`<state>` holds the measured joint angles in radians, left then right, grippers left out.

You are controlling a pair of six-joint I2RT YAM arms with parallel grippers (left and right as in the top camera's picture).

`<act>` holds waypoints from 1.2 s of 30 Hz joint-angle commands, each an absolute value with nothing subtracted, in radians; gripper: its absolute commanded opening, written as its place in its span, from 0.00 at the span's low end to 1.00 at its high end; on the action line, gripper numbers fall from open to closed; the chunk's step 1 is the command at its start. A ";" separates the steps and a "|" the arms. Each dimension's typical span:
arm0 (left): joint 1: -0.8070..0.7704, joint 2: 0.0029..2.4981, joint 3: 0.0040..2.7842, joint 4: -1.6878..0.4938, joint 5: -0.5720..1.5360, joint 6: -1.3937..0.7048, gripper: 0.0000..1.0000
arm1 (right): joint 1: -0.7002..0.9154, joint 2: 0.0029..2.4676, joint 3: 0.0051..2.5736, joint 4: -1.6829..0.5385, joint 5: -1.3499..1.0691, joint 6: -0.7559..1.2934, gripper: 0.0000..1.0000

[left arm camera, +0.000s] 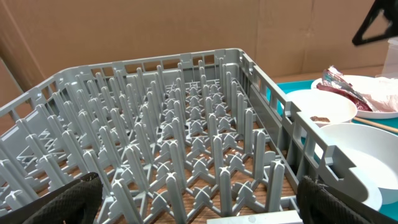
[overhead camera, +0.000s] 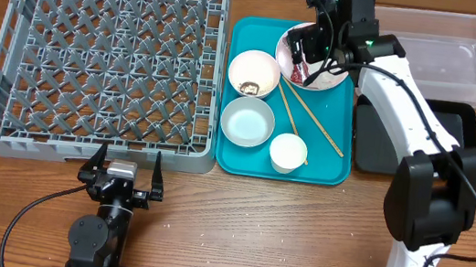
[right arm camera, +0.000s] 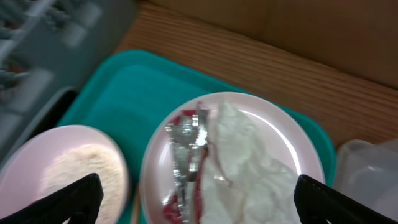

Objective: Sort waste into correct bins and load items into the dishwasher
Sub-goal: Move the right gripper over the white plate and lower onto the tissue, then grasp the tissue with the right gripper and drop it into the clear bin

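My right gripper (overhead camera: 309, 49) (right arm camera: 199, 199) hovers open over the round white plate (overhead camera: 326, 79) (right arm camera: 292, 140) at the teal tray's far end. A crumpled white-and-red wrapper (overhead camera: 300, 71) (right arm camera: 239, 165) lies on the plate between the jaws, not gripped. A bowl (overhead camera: 253, 73) (right arm camera: 74, 168) holds rice and a brown lump. An empty bowl (overhead camera: 247, 121), a cup (overhead camera: 288, 153) and two chopsticks (overhead camera: 311, 117) sit on the same tray. My left gripper (overhead camera: 127, 172) (left arm camera: 199, 208) is open and empty at the grey dish rack's (overhead camera: 106, 52) (left arm camera: 186, 124) near wall.
The teal tray (overhead camera: 330, 169) lies between the rack and the bins. The clear tub (overhead camera: 451, 51) stands at the far right, with the black tray (overhead camera: 461, 121) in front of it, partly under my right arm. Rice grains are scattered on the wooden table.
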<state>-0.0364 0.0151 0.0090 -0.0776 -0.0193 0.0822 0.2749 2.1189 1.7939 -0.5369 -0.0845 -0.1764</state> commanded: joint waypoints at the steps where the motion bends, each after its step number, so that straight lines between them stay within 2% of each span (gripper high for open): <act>1: -0.026 0.006 0.005 -0.075 -0.026 0.097 1.00 | 0.268 2.191 1.805 -0.513 0.078 -0.154 1.00; 12: -0.026 0.006 0.005 -0.075 -0.026 0.098 1.00 | 0.221 2.276 1.805 -0.496 0.023 -0.157 1.00; 27: -0.026 0.006 0.005 -0.075 -0.025 0.098 1.00 | 0.240 2.318 1.799 -0.499 -0.035 -0.190 0.96; 32: -0.026 0.006 0.005 -0.075 -0.025 0.097 1.00 | 0.240 2.318 1.790 -0.502 -0.035 -0.186 0.77; 36: -0.026 0.006 0.005 -0.075 -0.025 0.097 1.00 | 0.240 2.319 1.785 -0.506 -0.035 -0.186 0.68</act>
<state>-0.0364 0.0151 0.0090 -0.0776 -0.0193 0.0822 0.2363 2.3108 1.7927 -0.5072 -0.0269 -0.1856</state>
